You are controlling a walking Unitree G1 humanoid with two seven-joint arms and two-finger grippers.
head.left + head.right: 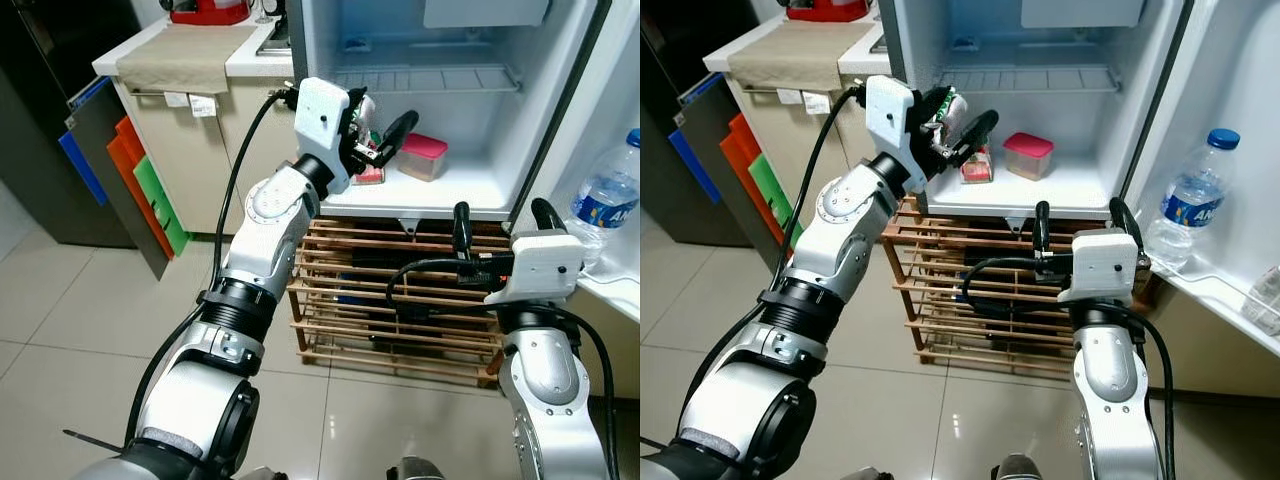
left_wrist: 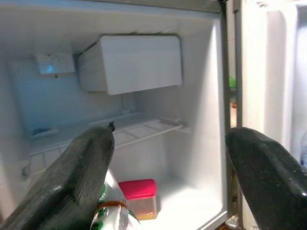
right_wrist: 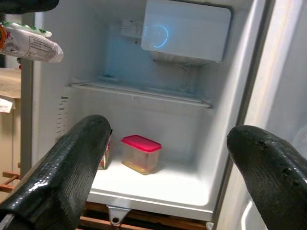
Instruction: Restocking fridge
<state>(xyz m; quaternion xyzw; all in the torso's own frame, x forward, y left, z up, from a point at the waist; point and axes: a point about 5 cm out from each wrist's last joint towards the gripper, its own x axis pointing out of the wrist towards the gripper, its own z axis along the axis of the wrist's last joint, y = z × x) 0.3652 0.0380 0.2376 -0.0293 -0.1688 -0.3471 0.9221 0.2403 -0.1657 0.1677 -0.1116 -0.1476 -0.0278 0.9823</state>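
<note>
Fridge (image 1: 470, 185) open. Left gripper (image 1: 378, 140) fingers apart, packet (image 1: 943, 112) against one finger at the shelf's front-left corner. Right gripper (image 1: 497, 222) fingers wide apart, holding nothing.

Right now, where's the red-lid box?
Red-lid box sits on the fridge floor, just right of the left gripper.

Wooden slatted rack (image 1: 400, 310) under the fridge, coloured boards (image 1: 125, 175) against a beige-clothed counter (image 1: 185, 55), tiled floor (image 1: 70, 310).
</note>
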